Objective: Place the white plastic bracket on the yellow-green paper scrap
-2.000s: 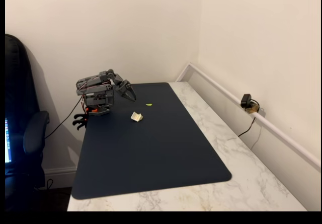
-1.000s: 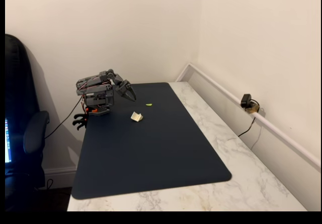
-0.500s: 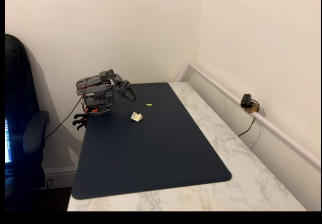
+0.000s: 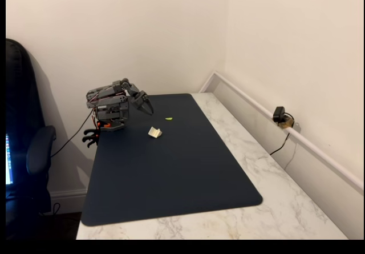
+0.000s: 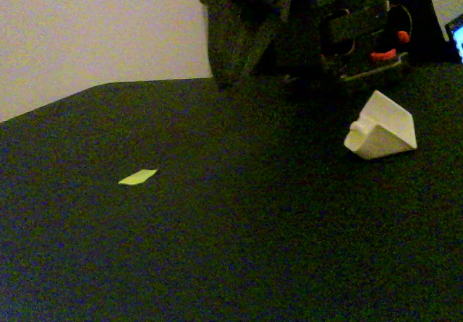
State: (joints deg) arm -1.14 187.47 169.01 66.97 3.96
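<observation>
On the dark mat [image 4: 171, 168], the white plastic bracket [image 4: 154, 132] is seen at seven o'clock from the yellow-green paper scrap [image 4: 169, 119]; the end effector [image 4: 146, 106] is parted slightly, empty.

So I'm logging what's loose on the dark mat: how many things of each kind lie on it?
Bracket: 1
Paper scrap: 1
Total: 2, lying apart on the mat
</observation>
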